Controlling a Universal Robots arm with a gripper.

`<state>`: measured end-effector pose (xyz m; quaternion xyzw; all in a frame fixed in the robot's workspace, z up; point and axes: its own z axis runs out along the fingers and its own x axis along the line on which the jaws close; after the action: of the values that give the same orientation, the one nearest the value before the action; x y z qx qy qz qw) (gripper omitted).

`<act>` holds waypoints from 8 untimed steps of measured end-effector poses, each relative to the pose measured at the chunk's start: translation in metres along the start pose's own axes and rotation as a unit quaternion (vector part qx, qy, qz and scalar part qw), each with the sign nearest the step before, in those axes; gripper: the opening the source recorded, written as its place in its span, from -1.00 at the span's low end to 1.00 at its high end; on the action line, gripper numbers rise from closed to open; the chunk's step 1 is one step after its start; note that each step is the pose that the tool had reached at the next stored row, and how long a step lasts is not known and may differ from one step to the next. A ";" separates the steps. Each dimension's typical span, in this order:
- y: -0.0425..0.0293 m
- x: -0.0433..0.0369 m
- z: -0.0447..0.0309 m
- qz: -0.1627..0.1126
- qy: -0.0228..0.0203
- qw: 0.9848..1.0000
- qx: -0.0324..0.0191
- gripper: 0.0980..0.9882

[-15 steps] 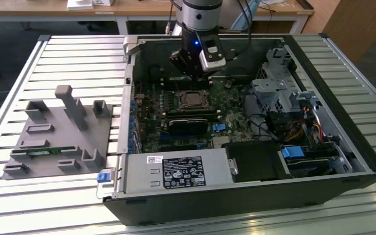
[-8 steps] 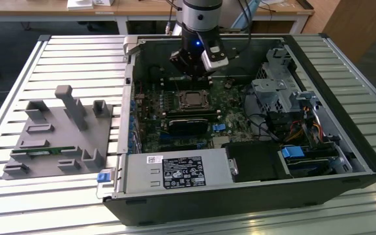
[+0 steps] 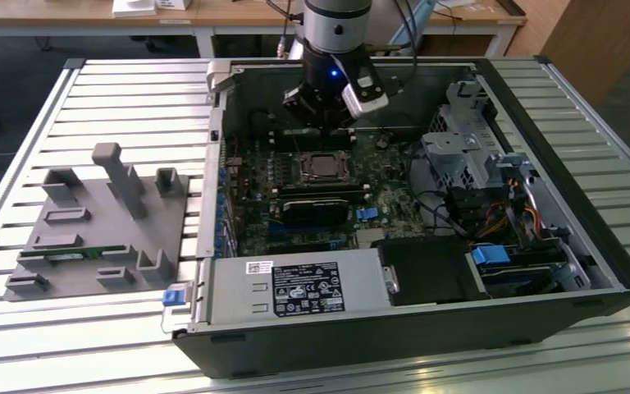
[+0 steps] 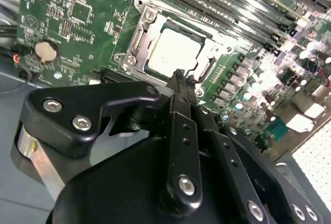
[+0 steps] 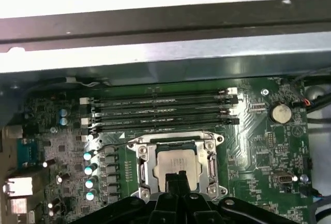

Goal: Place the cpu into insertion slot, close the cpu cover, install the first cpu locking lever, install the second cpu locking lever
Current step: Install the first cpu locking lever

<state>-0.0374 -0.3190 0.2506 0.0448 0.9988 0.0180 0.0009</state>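
Exterior view first: we see the arm coming straight down into an open black case that lies on its side on a slatted metal table. Its wrist is upright. The end effector hangs low over the green board, just beyond the slot as that camera looks.

In both wrist views the end effector is made of matt black links joined by bright screw heads. Its two slim fingers lie pressed together, with nothing between them that we can see. The tips stand near one edge of the slot; we cannot tell whether they touch it.

The cpu sits in the slot. It is a flat square with a pale, dull, silvery-grey metal top, lying level with the board. The cover, a thin silver frame with a square cut-out, lies flat around it, and the chip's top shows through the opening. We cannot tell whether the levers are latched.

Just beside the slot run four long, narrow black memory slots. A round coin cell sits farther off on the board. In the exterior view a silver power supply with a label fills the case's near corner. A grey plastic fixture stands on the table at the exterior view's left, close beside the case.
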 end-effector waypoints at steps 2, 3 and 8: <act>-0.0005 0.0055 0.0000 0.000 0.000 1.000 0.000 -0.98; -0.0008 0.0091 0.0000 0.000 0.000 1.000 0.000 -0.98; -0.0025 0.0285 0.0001 0.000 -0.002 1.000 0.000 -0.98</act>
<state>-0.0661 -0.3189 0.2504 0.0446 0.9988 0.0180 0.0026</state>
